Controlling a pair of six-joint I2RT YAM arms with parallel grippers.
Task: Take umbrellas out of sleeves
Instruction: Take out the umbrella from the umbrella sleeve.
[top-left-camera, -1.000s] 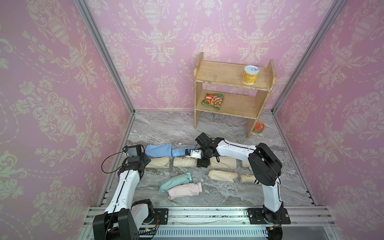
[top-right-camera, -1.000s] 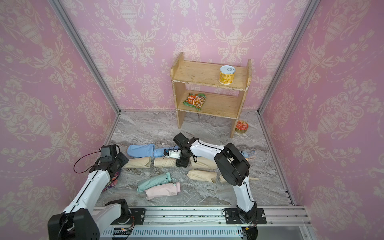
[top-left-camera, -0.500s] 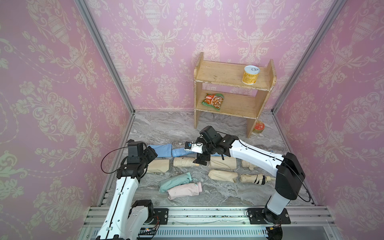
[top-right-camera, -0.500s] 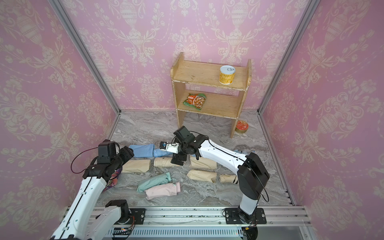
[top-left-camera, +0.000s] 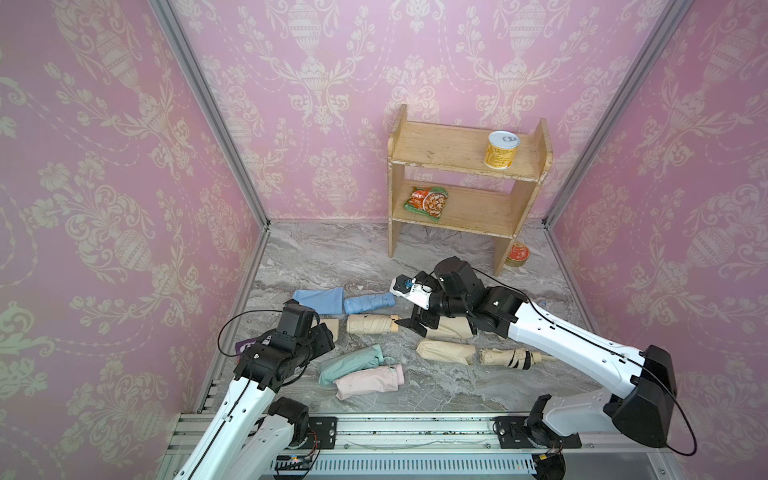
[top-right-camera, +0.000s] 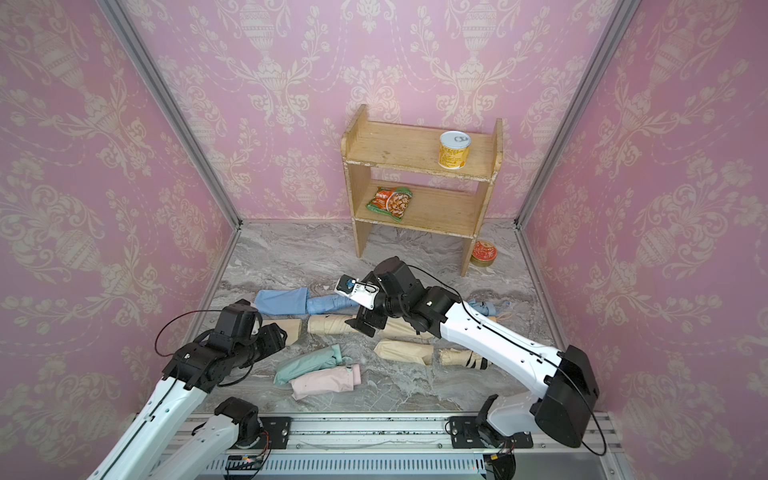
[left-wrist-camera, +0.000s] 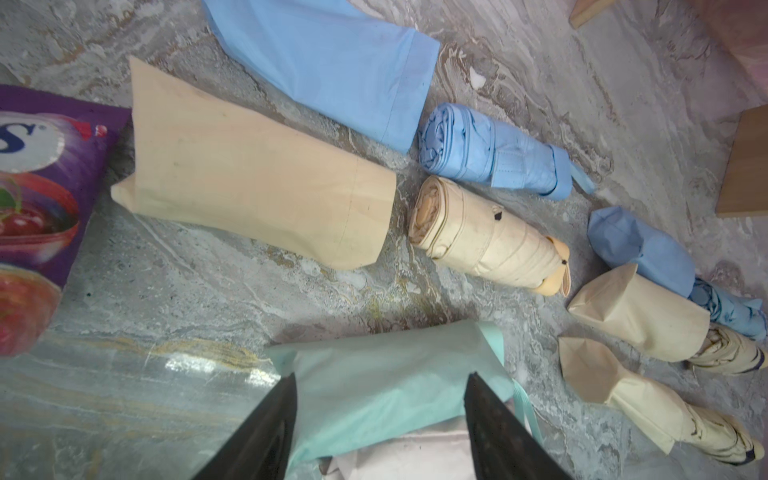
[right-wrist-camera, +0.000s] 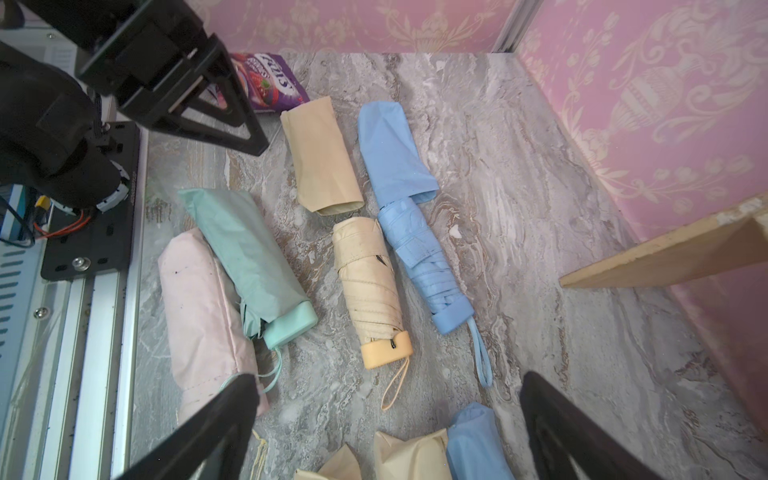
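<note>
Now | left gripper (left-wrist-camera: 380, 378), right gripper (right-wrist-camera: 388, 376) being carried spread, empty | mint sleeve (right-wrist-camera: 243, 245): closed end best being pinched, handle (right-wrist-camera: 291, 328) being drawn straight.

Probably a lab's mock room: pink wallpaper panels (top-left-camera: 332, 104) framed by aluminium posts (top-left-camera: 209, 112), a marble-print table (top-left-camera: 332, 257), a wooden shelf (top-left-camera: 449, 149) at one o'clock, robot arms (top-left-camera: 573, 345) bolted to a rail (top-left-camera: 415, 432) at six.

Pink damask-papered walls (top-left-camera: 332, 83), grey marbled floor (top-left-camera: 332, 257), small wooden shelf (top-left-camera: 449, 153) at back
</note>
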